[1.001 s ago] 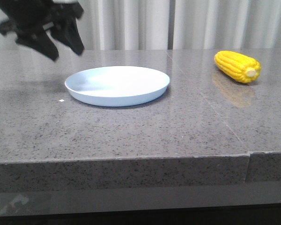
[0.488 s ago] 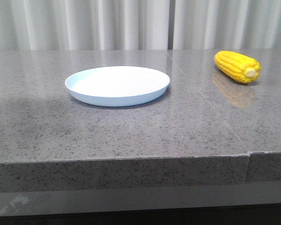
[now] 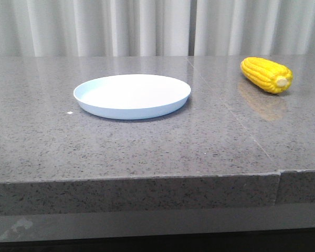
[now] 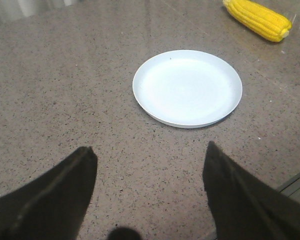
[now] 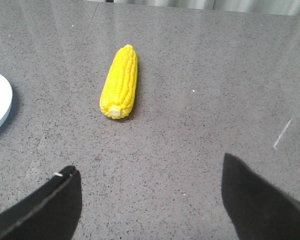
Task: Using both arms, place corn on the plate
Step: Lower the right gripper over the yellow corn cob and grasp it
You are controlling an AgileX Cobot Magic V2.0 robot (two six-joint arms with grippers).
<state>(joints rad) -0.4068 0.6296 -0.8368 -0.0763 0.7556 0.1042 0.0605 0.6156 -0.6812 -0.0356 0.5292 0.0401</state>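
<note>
While the plate [image 3: 132, 96] lies flat and bare on the grey speckled surface [image 3: 147, 147], the corn [image 3: 266, 74] lies on its side on the same surface, well apart from the plate and to the right of it in the front view. The pale cut end of the corn points toward the front edge of the surface. In the front view no arm is seen.

The left end effector [image 4: 149, 195] is open: its two dark fingers [image 4: 55, 197] stand wide apart over bare surface, with nothing between them, and the plate lies beyond them. The right end effector [image 5: 151, 200] is open too, its fingers [image 5: 260, 200] spread wide and holding nothing. The corn lies on the surface beyond them, and the rim of the plate shows at the edge of that view. Pale curtains [image 3: 147, 26] hang behind the surface.
</note>
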